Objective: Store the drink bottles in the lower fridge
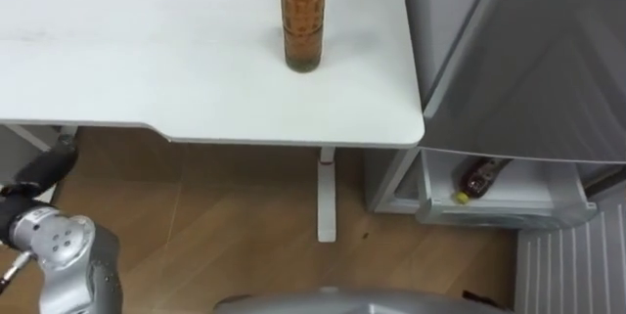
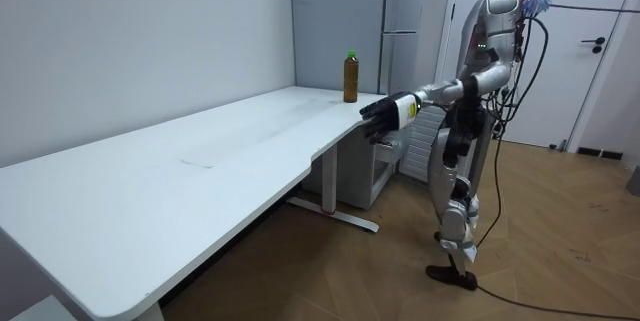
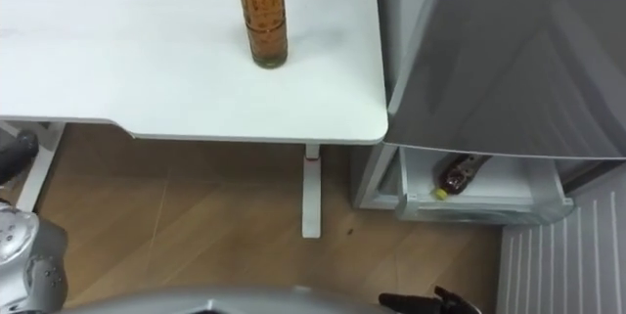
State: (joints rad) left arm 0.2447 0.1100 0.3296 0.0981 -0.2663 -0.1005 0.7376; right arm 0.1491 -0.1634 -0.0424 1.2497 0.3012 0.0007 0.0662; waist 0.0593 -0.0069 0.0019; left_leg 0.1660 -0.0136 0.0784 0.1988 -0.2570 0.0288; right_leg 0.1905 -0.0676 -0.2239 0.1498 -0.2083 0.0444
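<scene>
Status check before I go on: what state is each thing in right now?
Green-capped bottle: upright on the table, cap on.
Second bottle: lying on its side in the drawer.
Lower fridge drawer: pulled open.
Left hand: open, empty, held out just short of the table.
Right hand: low, state unclear.

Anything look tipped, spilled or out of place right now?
Nothing spilled or damaged. The dark brown plastic bottle with a yellow cap lies on its side, aslant, in the open white lower fridge compartment. The amber drink bottle with a green cap stands upright on the white table.
</scene>
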